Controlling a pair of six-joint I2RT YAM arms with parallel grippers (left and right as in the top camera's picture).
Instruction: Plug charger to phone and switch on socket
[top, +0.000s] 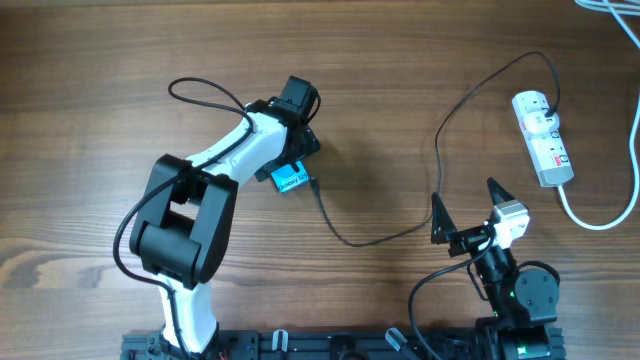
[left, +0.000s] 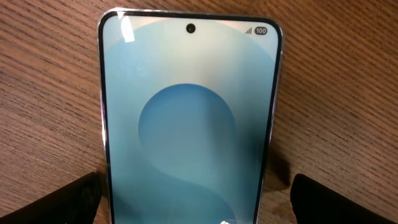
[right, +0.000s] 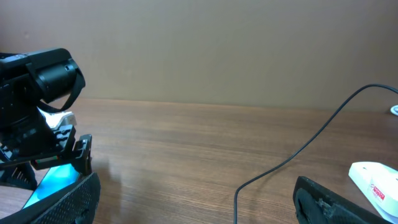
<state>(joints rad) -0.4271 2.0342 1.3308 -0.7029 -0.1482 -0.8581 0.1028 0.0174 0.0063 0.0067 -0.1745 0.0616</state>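
Note:
The phone (top: 289, 181) lies flat on the wooden table, mostly hidden under my left wrist. In the left wrist view its light blue screen (left: 189, 112) fills the middle of the frame. My left gripper (left: 199, 199) is open, one finger on each side of the phone with a gap. The charger, a thin black cable (top: 350, 240), ends right beside the phone's near end; I cannot tell if it is in the port. It runs to the white socket (top: 543, 135) at the far right. My right gripper (top: 465, 205) is open and empty, the cable (right: 273, 168) lying below its fingers (right: 199, 199).
A thick white cord (top: 590, 218) loops from the socket towards the right table edge. The socket's end also shows in the right wrist view (right: 376, 180), and the left arm (right: 37, 93) stands at that view's left. Bare wood table lies between the arms.

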